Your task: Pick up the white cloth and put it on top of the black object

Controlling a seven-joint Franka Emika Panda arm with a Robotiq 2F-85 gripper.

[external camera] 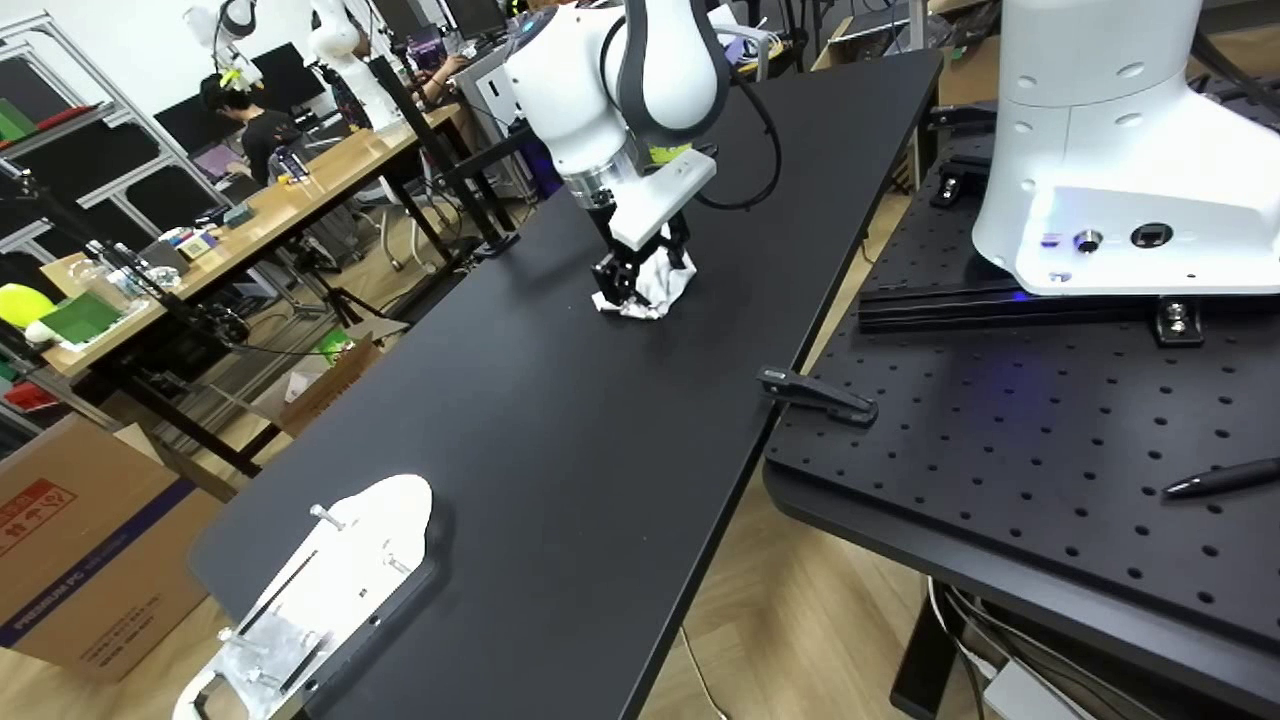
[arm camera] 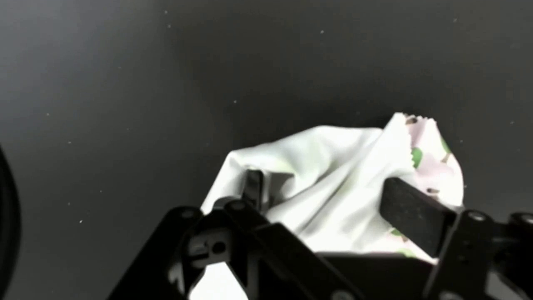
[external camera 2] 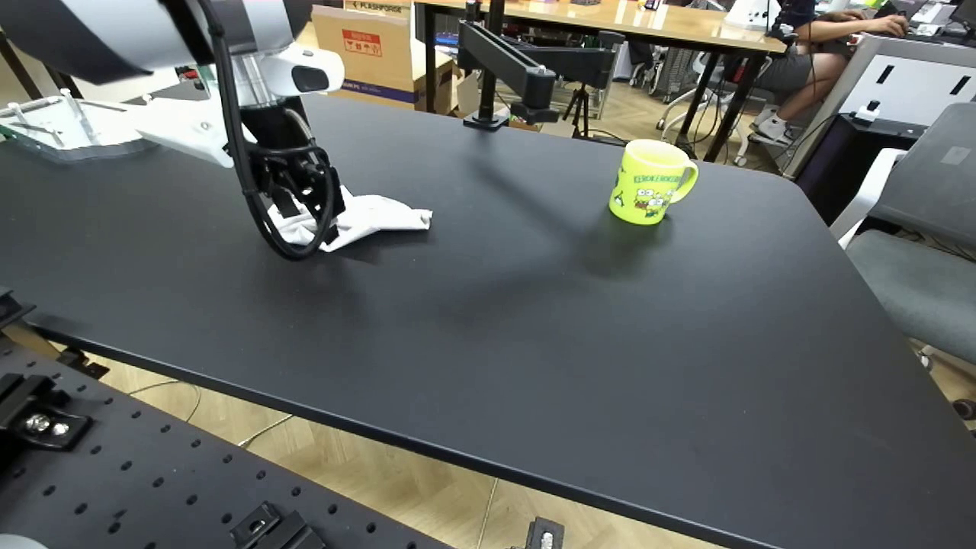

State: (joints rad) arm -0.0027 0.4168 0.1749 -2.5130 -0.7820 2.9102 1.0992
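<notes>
The white cloth (arm camera: 341, 166) lies crumpled on the black table (external camera 2: 534, 366), its folds running slantwise, with a patch of pink and green pattern along its right side in the wrist view. In an exterior view it sits left of the yellow-green mug (external camera 2: 644, 187), well apart. The gripper (arm camera: 326, 192) straddles it, fingers (arm camera: 410, 214) spread rather than clenched, rumpled folds between them; whether both tips touch fabric cannot be told.

desk (external camera 2: 496, 366): catching soft shadows near mug (external camera 2: 644, 187)
white cloth (arm camera: 333, 166): washing out, wrist view
end effector (arm camera: 322, 191): looking dark, slightly blurry there
</notes>
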